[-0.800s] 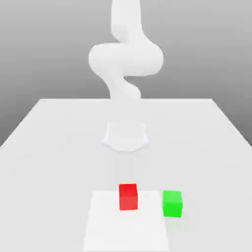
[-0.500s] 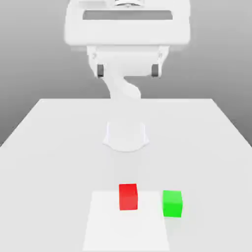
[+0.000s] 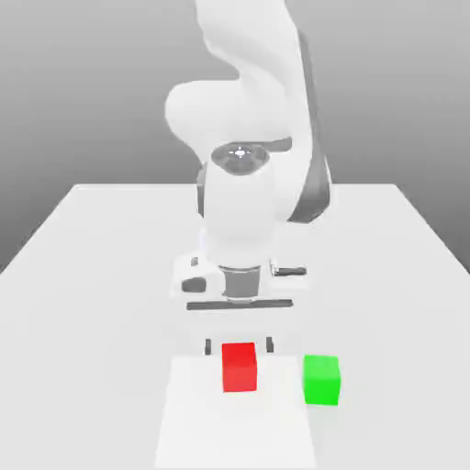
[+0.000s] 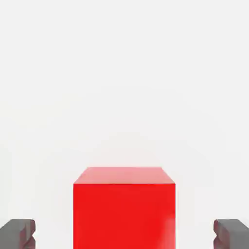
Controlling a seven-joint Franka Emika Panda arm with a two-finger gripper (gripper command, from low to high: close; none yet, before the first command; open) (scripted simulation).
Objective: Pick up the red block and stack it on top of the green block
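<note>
The arm has swung down from its raised pose – the gripper (image 3: 238, 347) now hangs low over the bench (image 3: 101, 266), just behind the red block (image 3: 240, 366). In the hand view the jaws stand fully open, one dark fingertip (image 4: 17, 232) on each side of the cube, gripping nothing (no contact yet). That suggests the grasp is next. Count: one red block, and at its 3 o'clock one green block (image 3: 322, 379), apart from it.

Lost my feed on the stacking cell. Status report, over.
Gripper open, low over the table, fingers either side of the red block, not gripping. Green block apart on the exterior view's right, top bare. Nothing between them.
</note>
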